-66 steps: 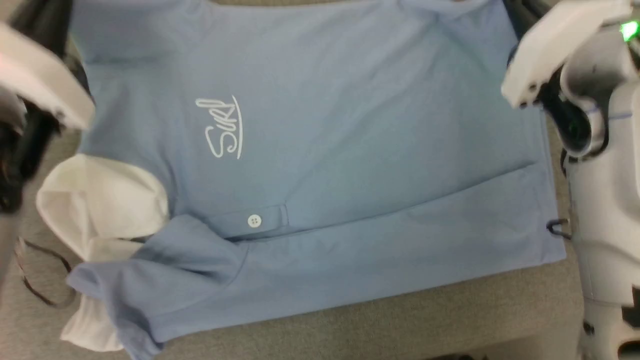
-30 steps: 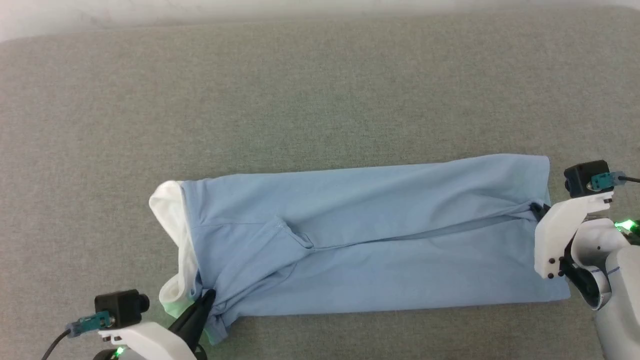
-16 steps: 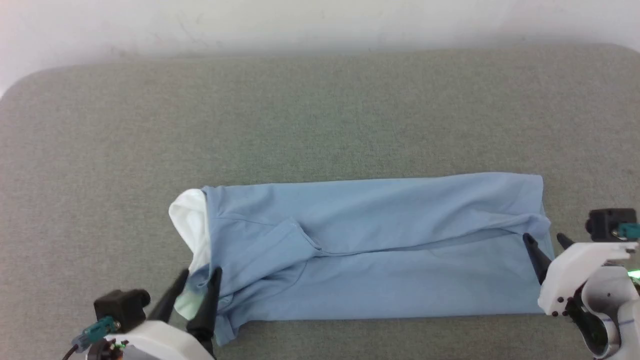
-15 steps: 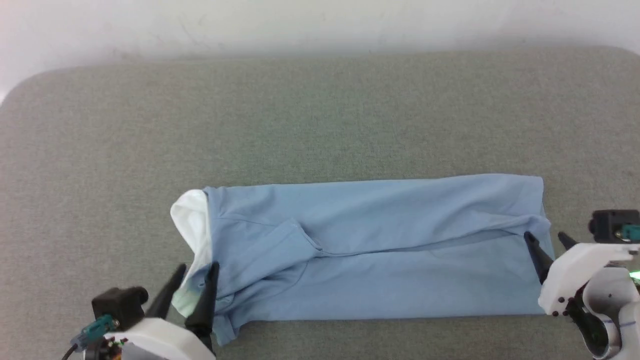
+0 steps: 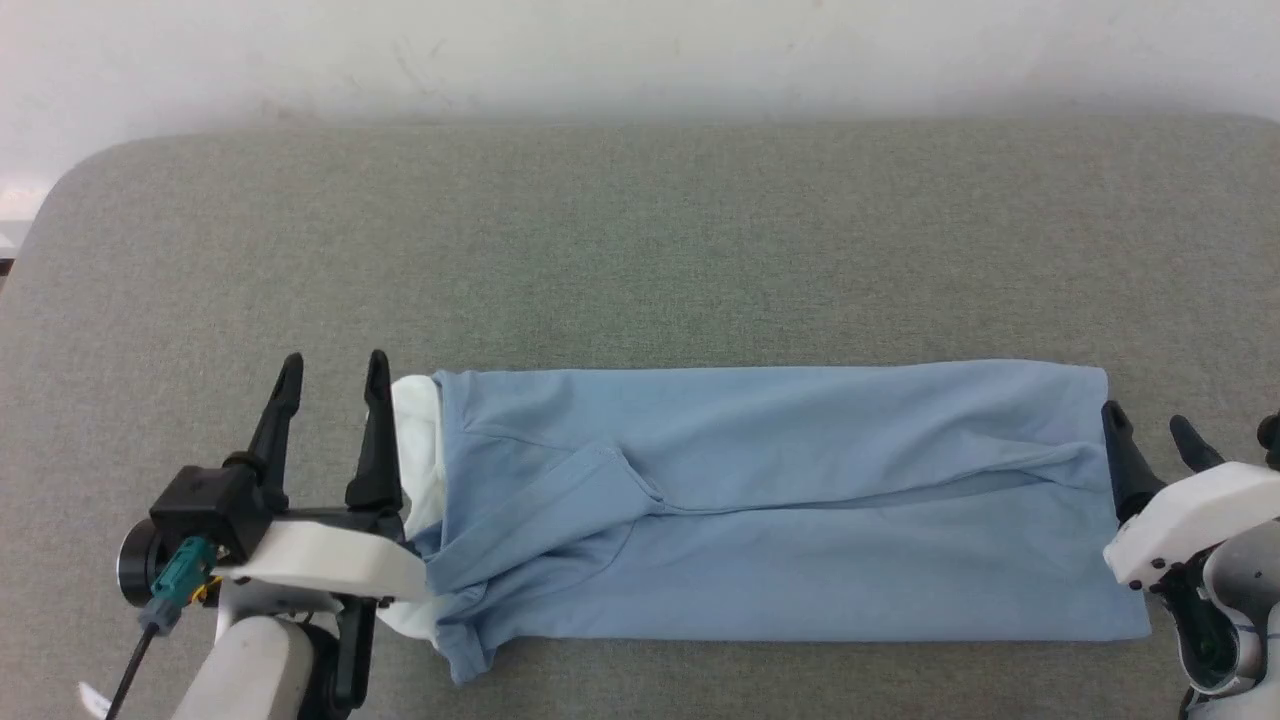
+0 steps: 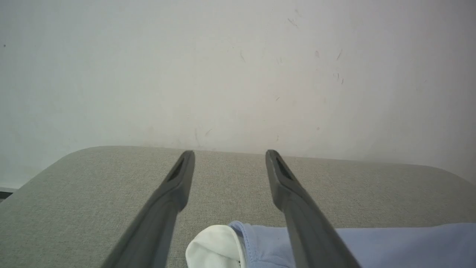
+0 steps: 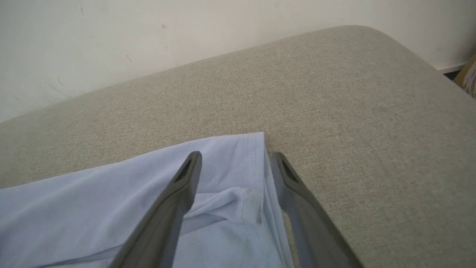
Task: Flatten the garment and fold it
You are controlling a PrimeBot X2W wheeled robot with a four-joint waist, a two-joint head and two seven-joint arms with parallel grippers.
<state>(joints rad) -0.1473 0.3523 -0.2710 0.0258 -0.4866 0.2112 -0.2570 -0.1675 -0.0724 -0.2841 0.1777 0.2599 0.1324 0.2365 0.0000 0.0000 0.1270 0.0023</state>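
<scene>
Both claws had let go since a moment before. Now the left claw (image 5: 333, 360) stood spread and empty just beside the white collar (image 5: 415, 440), and the right claw (image 5: 1143, 415) gaped empty at the hem, one finger over the cloth. The shirt (image 5: 780, 500) lay folded into a long band along the worktop's (image 5: 640, 250) near edge, collar toward the left edge and hem toward the right. Its soft blue knit showed a slanting crease. The worktop was coarse grey weave with rounded corners.
</scene>
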